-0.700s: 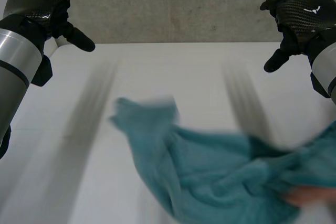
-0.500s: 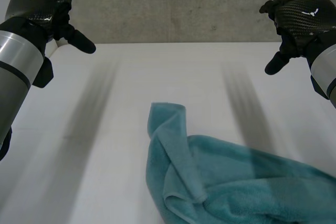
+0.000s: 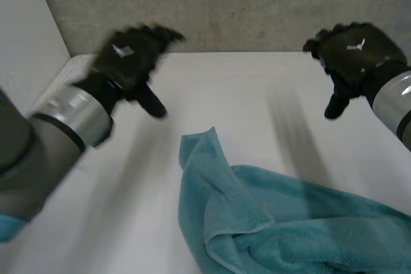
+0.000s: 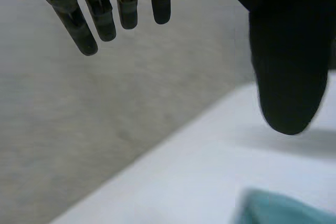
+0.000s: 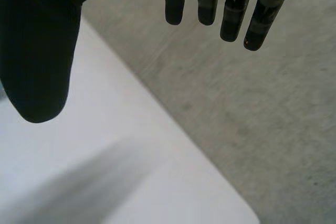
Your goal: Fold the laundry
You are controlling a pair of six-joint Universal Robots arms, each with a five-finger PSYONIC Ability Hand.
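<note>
The left hand (image 3: 128,62) hangs above the far left part of the white table (image 3: 244,88), well apart from the teal towel (image 3: 282,222); its fingers (image 4: 97,22) point straight out and a little spread, the thumb (image 4: 289,61) stands wide of them, and it holds and touches nothing. The right hand (image 3: 352,52) is up over the table's far right side, likewise well clear of the cloth; its fingers (image 5: 228,11) are straight and loosely side by side, its thumb (image 5: 42,56) is held away from them, and the palm is empty.

The towel lies crumpled on the near part of the table, mostly right of the middle; one corner peaks up toward the far side between the two arms, and a folded-over hem runs along its near left edge.

From the left wrist a sliver of teal shows on the table below the thumb, with the grey concrete wall (image 4: 79,129) beyond the fingertips; from the right wrist the table's rounded corner meets that same wall, and white tabletop lies beneath the thumb.
</note>
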